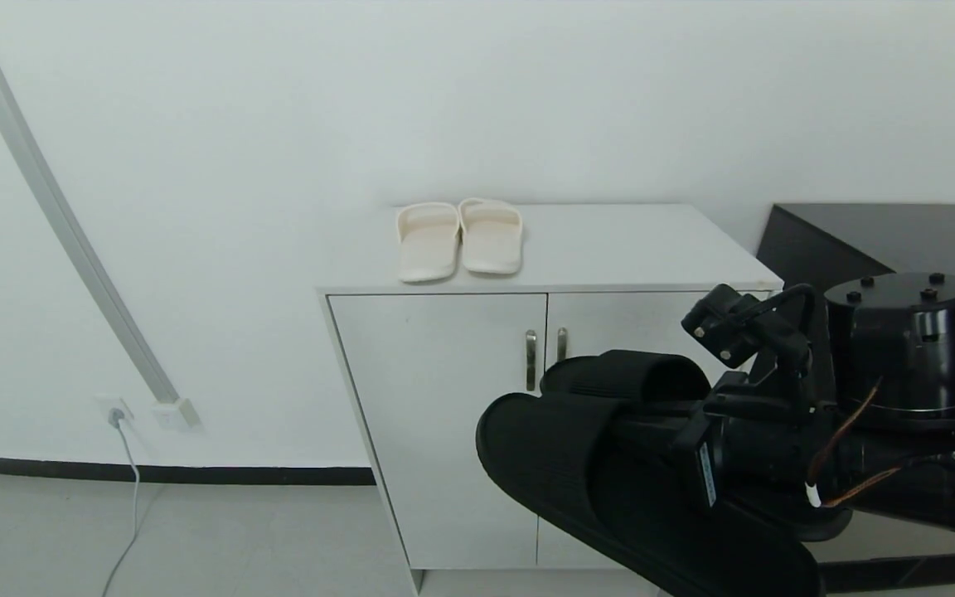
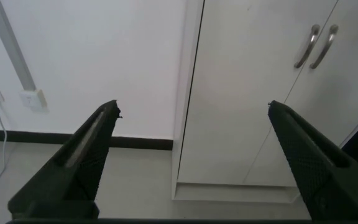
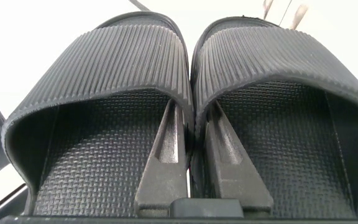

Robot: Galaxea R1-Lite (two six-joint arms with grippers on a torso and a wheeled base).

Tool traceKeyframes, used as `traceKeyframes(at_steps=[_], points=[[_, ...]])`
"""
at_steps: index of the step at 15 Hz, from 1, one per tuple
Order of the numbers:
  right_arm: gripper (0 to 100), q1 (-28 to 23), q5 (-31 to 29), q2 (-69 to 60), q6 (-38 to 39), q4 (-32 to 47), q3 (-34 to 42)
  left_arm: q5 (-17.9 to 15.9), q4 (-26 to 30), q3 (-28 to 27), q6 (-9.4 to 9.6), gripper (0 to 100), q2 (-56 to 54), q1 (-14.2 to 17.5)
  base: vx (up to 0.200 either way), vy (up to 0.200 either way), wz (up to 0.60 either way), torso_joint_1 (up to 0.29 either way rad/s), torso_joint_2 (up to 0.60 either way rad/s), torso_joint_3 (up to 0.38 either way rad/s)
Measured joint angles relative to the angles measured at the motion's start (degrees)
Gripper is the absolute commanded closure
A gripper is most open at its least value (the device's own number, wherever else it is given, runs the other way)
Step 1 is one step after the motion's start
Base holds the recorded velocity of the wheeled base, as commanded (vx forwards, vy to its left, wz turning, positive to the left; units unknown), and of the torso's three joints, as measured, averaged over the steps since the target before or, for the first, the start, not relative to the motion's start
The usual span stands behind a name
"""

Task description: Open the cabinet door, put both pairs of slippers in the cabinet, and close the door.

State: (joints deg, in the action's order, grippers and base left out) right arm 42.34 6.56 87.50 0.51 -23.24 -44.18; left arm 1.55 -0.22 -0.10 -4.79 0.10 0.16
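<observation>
The white cabinet (image 1: 444, 431) stands against the wall with both doors shut, its two metal handles (image 1: 545, 356) side by side at the middle. A cream pair of slippers (image 1: 459, 239) lies on its top, near the left end. In front of the right door hangs a black pair of slippers (image 1: 577, 448); my right gripper (image 3: 191, 158) is shut on the black slippers (image 3: 185, 81), one finger inside each, pinching their inner walls together. My left gripper (image 2: 193, 107) is open with nothing between its fingers, low in front of the cabinet's left door (image 2: 247, 93) and left corner.
A dark table (image 1: 892, 236) stands right of the cabinet. On the wall to the left are a slanted grey conduit (image 1: 55, 207) and a socket with a cable (image 1: 117, 412) running down to the floor. Open floor lies left of the cabinet.
</observation>
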Motion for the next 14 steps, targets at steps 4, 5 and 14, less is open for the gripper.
traceKeyframes(at_steps=[4,5,14], points=[[100,0.0,0.0,-0.02,-0.05,-0.05,0.22,0.0,-0.02,0.0,0.0,0,0.0,0.0,0.0,0.0,0.0,-0.173,0.5,0.317],[100,0.02,0.0,-0.02,-0.07,-0.02,0.33,0.0,-0.02,0.0,0.0,0,0.0,0.0,0.0,0.0,0.0,-0.149,0.49,0.315],[100,0.09,-0.07,0.04,-0.33,-0.9,1.57,-0.11,-0.02,0.0,0.45,0,0.0,-0.02,0.0,0.0,0.0,-0.106,0.46,0.349]])
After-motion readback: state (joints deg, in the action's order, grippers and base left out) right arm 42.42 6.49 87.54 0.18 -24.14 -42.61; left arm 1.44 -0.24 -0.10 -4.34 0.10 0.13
